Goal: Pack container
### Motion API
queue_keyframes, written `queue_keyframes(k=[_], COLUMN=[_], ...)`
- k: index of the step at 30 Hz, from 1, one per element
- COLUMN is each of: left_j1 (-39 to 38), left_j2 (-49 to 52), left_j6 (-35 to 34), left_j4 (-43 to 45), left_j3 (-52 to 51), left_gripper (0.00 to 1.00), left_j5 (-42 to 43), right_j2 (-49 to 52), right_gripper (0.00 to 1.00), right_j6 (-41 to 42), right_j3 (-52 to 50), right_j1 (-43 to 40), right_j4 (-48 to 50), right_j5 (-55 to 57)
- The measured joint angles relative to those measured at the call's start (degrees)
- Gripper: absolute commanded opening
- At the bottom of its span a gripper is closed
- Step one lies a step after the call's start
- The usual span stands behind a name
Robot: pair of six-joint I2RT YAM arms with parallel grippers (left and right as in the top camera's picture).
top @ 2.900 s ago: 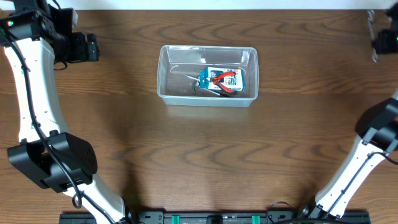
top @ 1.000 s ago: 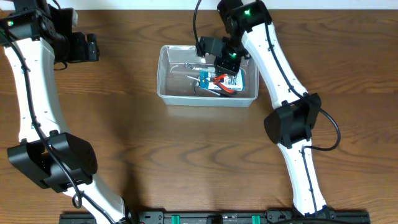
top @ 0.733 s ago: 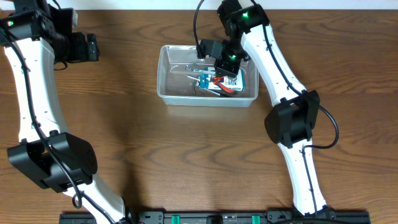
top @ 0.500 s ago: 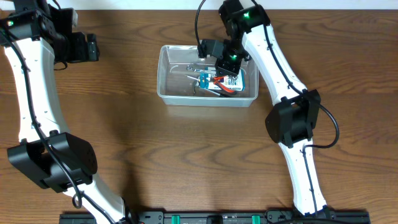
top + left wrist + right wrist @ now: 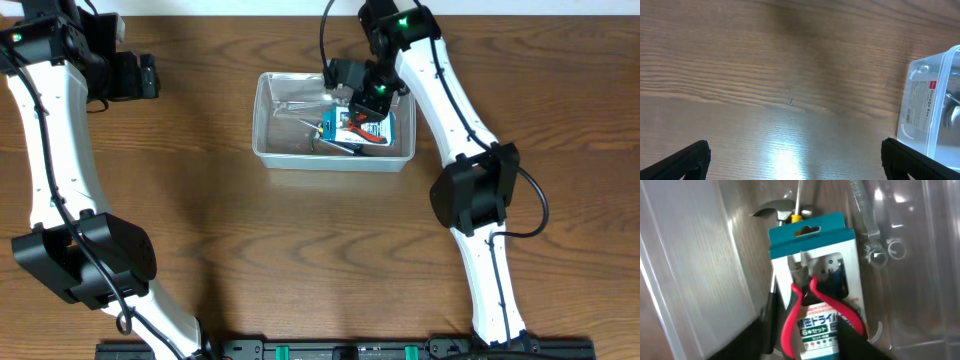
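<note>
Container (image 5: 258,115) sat at the far middle of the tabletop (image 5: 300,250). Right gripper (image 5: 362,108) hung over its right half, jaws apart, clamped on nothing. Directly below the jaws: red-handled pliers (image 5: 805,312) on a blue-and-white box (image 5: 812,245). Hammer (image 5: 772,210) and wrench (image 5: 872,240) lay beside the box, all inside the container. Left gripper (image 5: 795,150) was well off to the left, high over the wood, jaws wide apart, holding nothing.
</note>
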Motion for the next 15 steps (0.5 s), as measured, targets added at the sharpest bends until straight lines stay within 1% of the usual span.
queue_keyframes(k=[1, 2, 3, 7, 11, 15], left_j1=[0.0, 0.0, 0.0, 0.0, 0.0, 0.0], left_j2=[0.0, 0.0, 0.0, 0.0, 0.0, 0.0], left_j6=[0.0, 0.0, 0.0, 0.0, 0.0, 0.0], left_j4=[0.0, 0.0, 0.0, 0.0, 0.0, 0.0], left_j3=[0.0, 0.0, 0.0, 0.0, 0.0, 0.0], left_gripper=[0.98, 0.98, 0.98, 0.98, 0.98, 0.98], left_j5=[0.0, 0.0, 0.0, 0.0, 0.0, 0.0], right_j2=[0.0, 0.0, 0.0, 0.0, -0.9, -5.4], right_gripper=[0.79, 0.91, 0.99, 0.99, 0.99, 0.99], right_j6=[0.3, 1.0, 2.1, 5.3, 10.0, 16.0], right_j3=[0.0, 0.0, 0.0, 1.0, 4.1, 7.1], right_j1=[0.0, 0.0, 0.0, 0.0, -0.1, -0.4], right_j4=[0.3, 0.7, 0.7, 0.5, 0.5, 0.5], right_j5=[0.0, 0.0, 0.0, -0.5, -0.9, 0.8])
